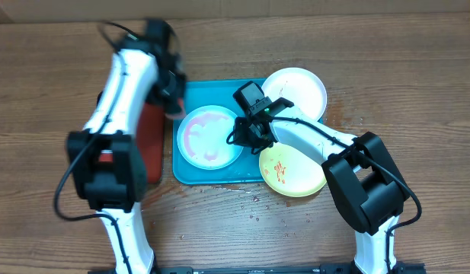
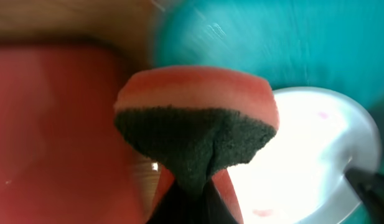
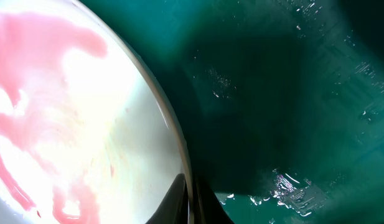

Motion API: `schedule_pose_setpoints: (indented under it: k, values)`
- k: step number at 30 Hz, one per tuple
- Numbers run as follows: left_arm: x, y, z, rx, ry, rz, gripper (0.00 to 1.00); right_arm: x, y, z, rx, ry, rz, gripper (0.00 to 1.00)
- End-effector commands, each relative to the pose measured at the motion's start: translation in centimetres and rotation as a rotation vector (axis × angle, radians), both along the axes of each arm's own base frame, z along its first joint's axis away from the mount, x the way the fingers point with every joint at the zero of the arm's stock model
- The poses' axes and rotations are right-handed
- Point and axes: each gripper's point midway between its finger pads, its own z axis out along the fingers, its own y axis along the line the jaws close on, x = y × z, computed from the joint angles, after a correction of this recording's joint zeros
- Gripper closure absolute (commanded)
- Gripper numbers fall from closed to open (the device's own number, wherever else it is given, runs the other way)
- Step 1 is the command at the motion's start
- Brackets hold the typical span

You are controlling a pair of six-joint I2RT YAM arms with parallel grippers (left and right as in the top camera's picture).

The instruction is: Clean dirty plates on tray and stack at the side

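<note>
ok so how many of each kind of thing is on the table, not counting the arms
plates: 3, pink-smeared plate, white plate, yellow-green plate
trays: 2, blue tray, red tray
sponge: 1
total: 6

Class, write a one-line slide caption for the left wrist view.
Left fingers pinch a red-and-dark sponge near the smeared plate on the blue tray.

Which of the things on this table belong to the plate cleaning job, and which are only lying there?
Belongs to the job: blue tray; pale blue plate, smeared pink; white plate; yellow-green plate; sponge held by the left gripper; right gripper, shut on the pale blue plate's rim.

Only lying there: red tray, beside the blue tray.
</note>
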Motion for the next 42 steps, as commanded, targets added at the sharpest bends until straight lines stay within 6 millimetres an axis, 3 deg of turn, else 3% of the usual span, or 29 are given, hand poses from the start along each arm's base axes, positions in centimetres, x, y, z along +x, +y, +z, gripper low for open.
schedule_pose_setpoints:
  k: [1,5,15,30,42]
  values:
    - [1.1,3.6,5.5,0.027,-0.094,0.099,0.96,-0.3,-0.3,-0.7,-0.031,0.013,0.012,0.96]
    - [-0.4,5.8,7.6,0.029,-0.067,0.149,0.96,0.5,-0.4,1.4,-0.059,-0.034,0.052,0.96]
    - [-2.7,6.4,5.9,0.038,0.049,0.163,0.96,2.7,-2.5,9.1,-0.346,-0.317,0.010,0.96]
    - [-4.3,6.3,-0.2,0.039,0.167,0.162,0.96,0.8,-1.1,19.3,-0.812,-0.895,-0.027,0.96]
    - [-4.1,6.3,-0.5,0.035,0.159,0.169,0.96,-1.0,-0.5,25.1,-0.973,-1.178,-0.156,0.96]
